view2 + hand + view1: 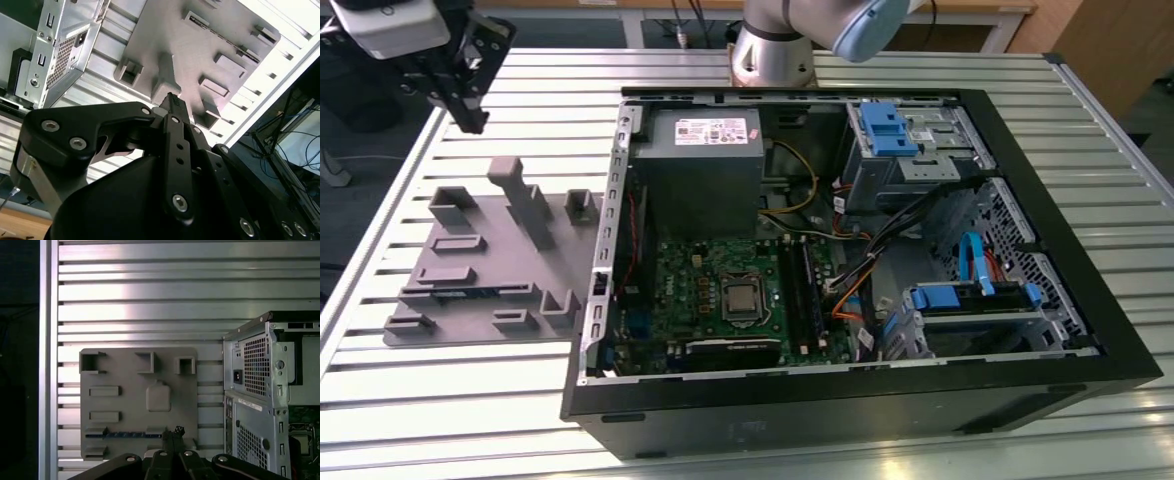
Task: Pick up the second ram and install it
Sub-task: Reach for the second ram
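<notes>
The open computer case (854, 410) lies in the exterior view's foreground; left of it, close by, the grey holder (480, 270) rests on the slatted tabletop (454, 400); in the first wrist view the second ram (125, 435) sits unlifted in its slot; at upper left hovers the hand (470, 118), fingers together, empty.
</notes>
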Controlling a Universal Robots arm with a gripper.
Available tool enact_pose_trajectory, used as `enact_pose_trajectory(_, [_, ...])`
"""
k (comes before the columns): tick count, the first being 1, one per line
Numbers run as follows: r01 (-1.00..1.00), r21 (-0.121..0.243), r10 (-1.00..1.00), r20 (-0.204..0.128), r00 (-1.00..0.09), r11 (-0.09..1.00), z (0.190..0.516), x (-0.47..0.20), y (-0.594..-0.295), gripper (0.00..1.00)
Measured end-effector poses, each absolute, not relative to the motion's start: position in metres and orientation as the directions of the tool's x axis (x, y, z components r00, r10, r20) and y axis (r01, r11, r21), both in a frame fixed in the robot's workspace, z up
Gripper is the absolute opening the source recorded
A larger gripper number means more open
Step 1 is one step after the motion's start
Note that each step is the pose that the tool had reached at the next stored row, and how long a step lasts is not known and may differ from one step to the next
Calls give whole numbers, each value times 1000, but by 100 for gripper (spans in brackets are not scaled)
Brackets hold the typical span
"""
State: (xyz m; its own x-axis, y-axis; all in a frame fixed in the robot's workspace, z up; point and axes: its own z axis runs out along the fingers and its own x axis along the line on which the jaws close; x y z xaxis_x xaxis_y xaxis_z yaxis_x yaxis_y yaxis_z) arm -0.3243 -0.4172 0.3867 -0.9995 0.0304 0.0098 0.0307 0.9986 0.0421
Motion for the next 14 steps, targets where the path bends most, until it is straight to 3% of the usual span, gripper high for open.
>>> enact_pose_trajectory(14, [30, 42, 30, 10, -1000, 999, 386, -336, -419, 11])
